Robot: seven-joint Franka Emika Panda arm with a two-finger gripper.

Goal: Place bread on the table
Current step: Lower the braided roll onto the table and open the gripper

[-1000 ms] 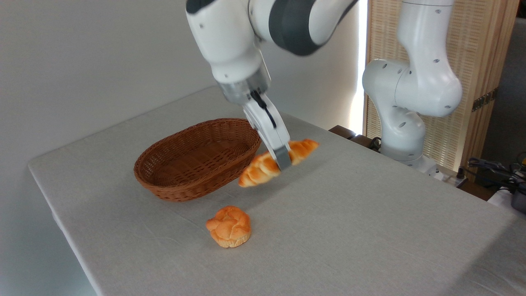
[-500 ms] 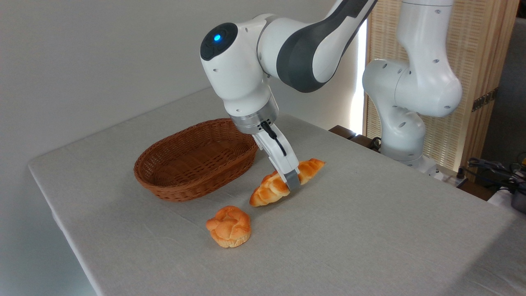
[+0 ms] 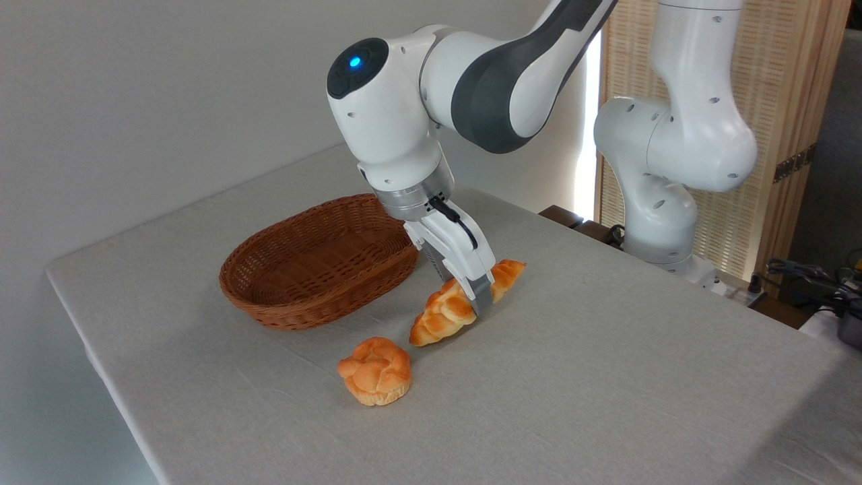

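Near the surface's (image 3: 606, 377) middle, beside the basket (image 3: 316, 259), the gripper (image 3: 471, 296) is opening around the bread (image 3: 448, 310), low end touching down, ready for release.

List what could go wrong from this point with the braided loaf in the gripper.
1. The gripper is partly open around the long golden-orange braided loaf, whose near tip seems to touch the grey-clothed table. Pressing lower could squash it.
2. On release it may roll toward the small round knotted bun close in front.
3. The brown wicker basket sits just beside the wrist; swinging left might clip its rim.
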